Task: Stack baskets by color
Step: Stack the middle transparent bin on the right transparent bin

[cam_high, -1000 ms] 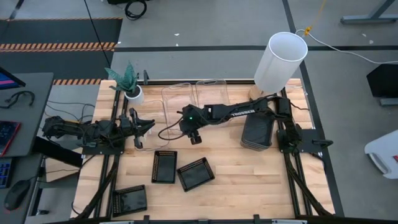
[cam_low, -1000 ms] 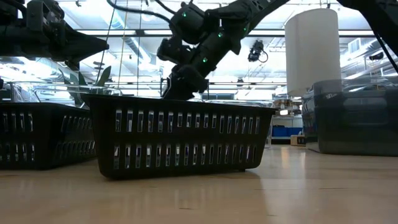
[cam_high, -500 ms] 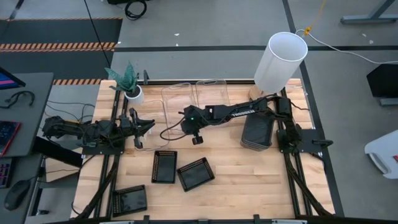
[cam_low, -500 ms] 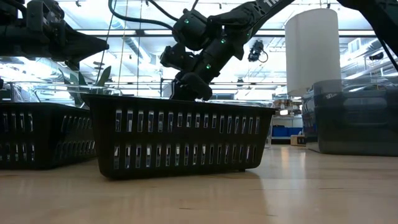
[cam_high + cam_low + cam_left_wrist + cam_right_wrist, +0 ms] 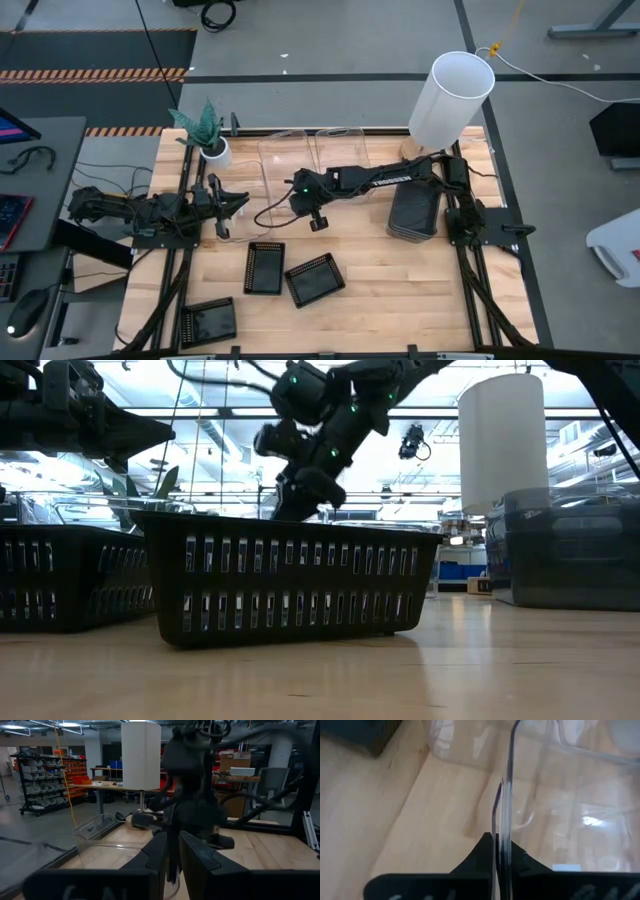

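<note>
Two clear baskets (image 5: pixel 285 165) (image 5: pixel 340 150) stand side by side at the table's far middle. My right gripper (image 5: pixel 296 196) reaches in from the right and is shut on the left one's near wall. A stack of grey baskets (image 5: pixel 413 212) sits at the right. Three black baskets (image 5: pixel 264 267) (image 5: pixel 314 279) (image 5: pixel 208 322) lie apart on the near half. My left gripper (image 5: pixel 238 203) waits at the left edge, off the table top, with a narrow gap between its fingers (image 5: pixel 155 855) and nothing in it. My right gripper (image 5: pixel 501 854) pinches the clear basket's near short wall (image 5: pixel 504 827) at its right end. One finger is inside the basket and one outside. The fingers slant down from the table's right and point along the wall. The basket stays upright.
A tall white lamp shade (image 5: pixel 452 98) stands at the far right corner and a small potted plant (image 5: pixel 207 135) at the far left. In the low view a black basket (image 5: pixel 290 585) hides my right gripper's fingertips. Bare wood lies between the black baskets and the grey stack.
My right arm's wrist has tipped and shifted a little over the near right corner of the left clear basket, first toward the table's right, then back left. The baskets stay where they were.
</note>
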`<act>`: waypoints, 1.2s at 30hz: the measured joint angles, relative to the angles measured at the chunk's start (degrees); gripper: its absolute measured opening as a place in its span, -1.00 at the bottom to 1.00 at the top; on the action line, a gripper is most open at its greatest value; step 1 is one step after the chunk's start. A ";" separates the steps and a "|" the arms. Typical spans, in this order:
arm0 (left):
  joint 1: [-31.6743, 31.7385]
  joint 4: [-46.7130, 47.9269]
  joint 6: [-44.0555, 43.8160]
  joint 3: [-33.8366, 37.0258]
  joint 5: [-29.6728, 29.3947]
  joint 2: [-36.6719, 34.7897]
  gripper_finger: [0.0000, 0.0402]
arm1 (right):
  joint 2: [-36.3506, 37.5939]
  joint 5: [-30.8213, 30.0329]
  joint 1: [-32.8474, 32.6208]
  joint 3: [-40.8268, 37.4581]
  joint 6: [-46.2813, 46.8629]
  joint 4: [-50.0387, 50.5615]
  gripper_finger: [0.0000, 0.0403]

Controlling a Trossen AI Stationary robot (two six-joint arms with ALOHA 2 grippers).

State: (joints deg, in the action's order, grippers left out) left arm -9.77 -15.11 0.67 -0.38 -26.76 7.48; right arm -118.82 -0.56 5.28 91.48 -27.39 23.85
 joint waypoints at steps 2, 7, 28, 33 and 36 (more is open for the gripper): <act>0.01 -0.02 0.00 0.01 0.00 -0.01 -0.71 | 0.08 -0.86 -0.06 1.46 -0.48 1.13 -0.96; -0.01 0.00 0.00 0.02 0.00 -0.01 -0.73 | 0.08 -5.01 -0.41 6.32 -1.48 5.67 -0.95; 0.01 -0.02 0.00 0.01 0.00 -0.01 -0.75 | 3.27 -14.48 -1.76 22.00 1.64 32.19 -0.95; -0.01 0.00 0.00 0.02 0.00 0.01 -0.72 | 10.00 -11.39 -1.58 14.11 2.65 29.20 -0.95; 0.01 -0.02 0.00 0.02 0.00 -0.01 -0.71 | 15.08 -10.20 -1.15 6.40 3.77 24.95 -0.95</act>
State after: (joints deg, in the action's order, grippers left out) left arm -9.76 -15.13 0.67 -0.36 -26.76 7.47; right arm -103.74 -10.77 4.13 97.88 -23.62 48.80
